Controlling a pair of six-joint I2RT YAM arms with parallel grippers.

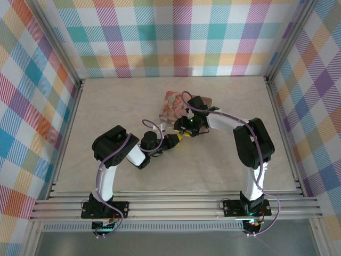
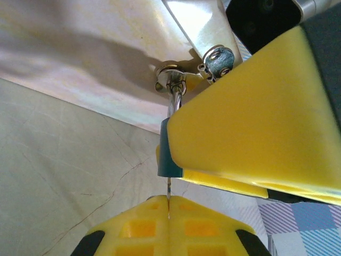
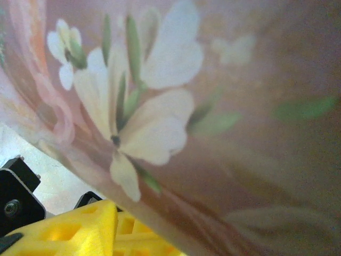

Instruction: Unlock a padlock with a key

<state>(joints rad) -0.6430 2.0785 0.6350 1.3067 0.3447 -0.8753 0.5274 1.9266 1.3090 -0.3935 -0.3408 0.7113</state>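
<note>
My left gripper [image 2: 168, 214] is shut on the key [image 2: 168, 198], a thin metal blade that runs straight up from the fingertips. It enters the padlock [image 2: 165, 152], of which a dark teal edge shows. A steel shackle [image 2: 173, 98] rises from it to a ring on the tin's metal hasp [image 2: 198, 24]. My right gripper [image 1: 186, 129] is at the same spot; one big yellow finger [image 2: 256, 106] hides most of the padlock. Its fingers [image 3: 69, 229] stand apart, right up against the pink flowered tin [image 3: 240, 106].
The pink printed tin [image 1: 171, 104] lies at mid-table, just behind both grippers, and its pearly side [image 2: 80, 58] looms over the left wrist. Beige tabletop [image 1: 106, 106] spreads to the left and right. Checked walls with metal posts [image 1: 80, 82] close in the workspace.
</note>
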